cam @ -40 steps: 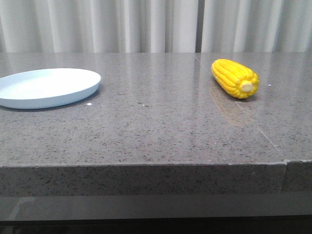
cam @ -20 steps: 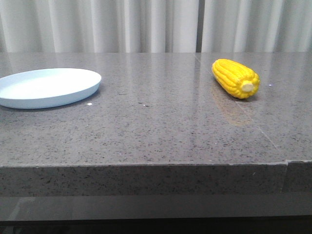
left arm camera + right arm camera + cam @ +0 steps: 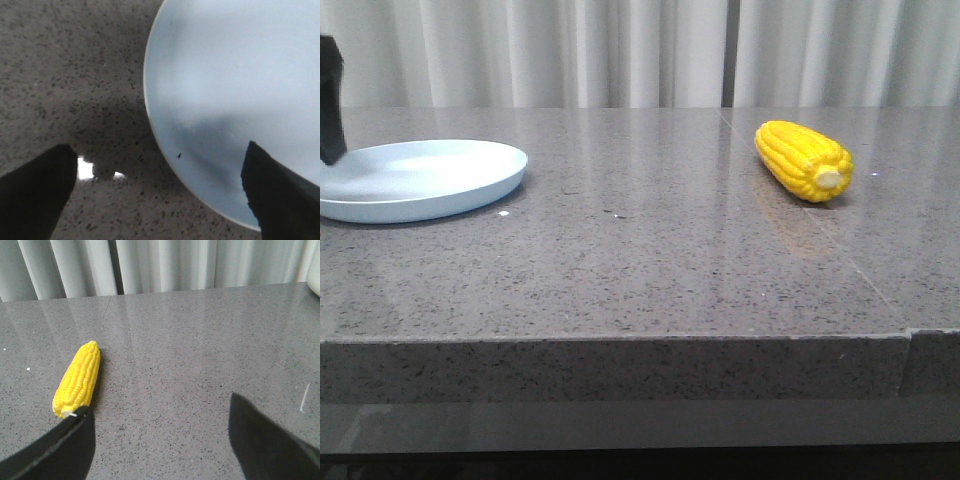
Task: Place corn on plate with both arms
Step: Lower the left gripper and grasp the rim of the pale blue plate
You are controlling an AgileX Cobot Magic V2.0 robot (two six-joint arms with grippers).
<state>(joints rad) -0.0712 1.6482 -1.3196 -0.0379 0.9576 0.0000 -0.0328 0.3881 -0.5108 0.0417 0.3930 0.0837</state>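
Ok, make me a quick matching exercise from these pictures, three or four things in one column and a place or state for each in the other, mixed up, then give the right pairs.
Things:
1. corn
2. plate
3. left gripper
4. right gripper

Places or states:
A. open, one finger over the plate's rim, one over the table
B. empty, on the table's left side
C. lying on its side on the table's right side
D. open, held high, well away from the corn

Pairs: 1-C, 2-B, 3-A, 4-D
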